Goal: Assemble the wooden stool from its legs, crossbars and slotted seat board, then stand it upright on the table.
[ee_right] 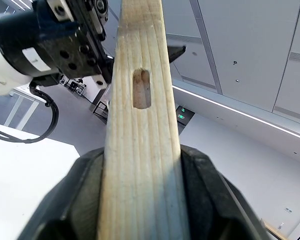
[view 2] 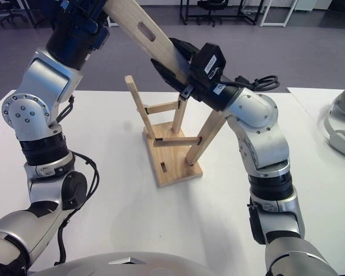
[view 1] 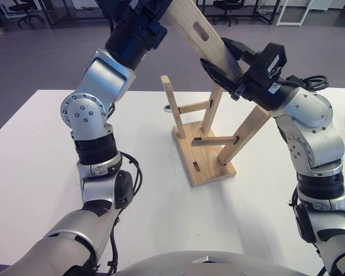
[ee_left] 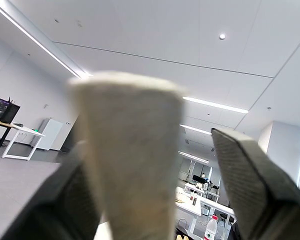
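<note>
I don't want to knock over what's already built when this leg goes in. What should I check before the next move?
1. Right claw shut on the loose leg: ok.
2. Left claw firm on the leg's upper end: not yet, it is still closing.
3. Seat board flat on the table: ok.
4. Three legs and two crossbars standing in the board: ok.
5. Empty slot in the board unobstructed: ok.
6. Loose leg lined up over that slot: not ok, it is held tilted above the assembly.
</note>
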Robot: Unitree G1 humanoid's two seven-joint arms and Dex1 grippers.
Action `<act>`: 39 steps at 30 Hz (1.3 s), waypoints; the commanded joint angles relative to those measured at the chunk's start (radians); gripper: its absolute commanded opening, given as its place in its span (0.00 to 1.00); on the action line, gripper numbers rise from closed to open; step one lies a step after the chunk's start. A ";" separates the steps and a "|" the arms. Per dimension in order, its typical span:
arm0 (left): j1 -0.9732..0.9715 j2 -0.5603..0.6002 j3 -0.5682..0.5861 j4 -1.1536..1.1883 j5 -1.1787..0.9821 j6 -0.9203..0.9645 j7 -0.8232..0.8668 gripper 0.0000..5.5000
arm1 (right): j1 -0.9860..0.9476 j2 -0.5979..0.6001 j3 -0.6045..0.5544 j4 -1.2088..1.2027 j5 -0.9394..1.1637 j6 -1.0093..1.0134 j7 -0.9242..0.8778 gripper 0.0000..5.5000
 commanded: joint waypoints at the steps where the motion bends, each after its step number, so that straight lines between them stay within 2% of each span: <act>1: 0.017 -0.002 -0.023 -0.015 0.012 -0.009 0.000 0.46 | -0.024 0.018 -0.012 -0.008 -0.001 -0.008 -0.003 0.38; 10: 0.069 0.024 -0.036 0.007 0.089 -0.046 -0.036 0.20 | -0.027 0.044 -0.010 -0.020 -0.014 -0.005 -0.008 0.38; 11: 0.076 0.026 -0.031 0.011 0.095 -0.052 -0.035 0.20 | -0.028 0.047 -0.009 -0.020 -0.022 -0.004 -0.011 0.38; 14: 0.099 0.042 0.000 0.013 0.110 -0.068 -0.026 0.19 | -0.036 0.056 -0.012 -0.011 -0.039 -0.004 -0.027 0.52; 18: 0.169 0.106 0.089 -0.033 0.097 -0.075 0.025 0.19 | -0.065 0.089 -0.135 0.021 0.043 0.056 -0.118 0.65; 20: 0.233 0.129 0.118 -0.098 0.064 -0.056 0.061 0.19 | -0.066 0.076 -0.201 0.053 0.062 0.125 -0.176 0.67; 25: 0.482 0.191 0.118 -0.314 0.055 -0.018 0.079 0.19 | 0.075 0.018 -0.229 0.169 -0.024 0.240 -0.247 0.67; 28: 0.661 0.219 0.046 -0.425 0.183 -0.035 0.069 0.19 | 0.188 -0.002 -0.184 0.283 -0.099 0.218 -0.231 0.67; 32: 0.854 0.102 -0.051 -0.489 0.286 -0.092 0.149 0.19 | 0.354 0.009 -0.035 0.410 -0.192 0.129 -0.152 0.67; 35: 0.923 0.033 -0.043 -0.488 0.322 -0.149 0.199 0.19 | 0.443 -0.019 0.151 0.471 -0.365 0.023 -0.126 0.67; 39: 0.937 -0.046 0.003 -0.472 0.285 -0.195 0.290 0.19 | 0.508 -0.019 0.212 0.424 -0.400 -0.007 -0.068 0.67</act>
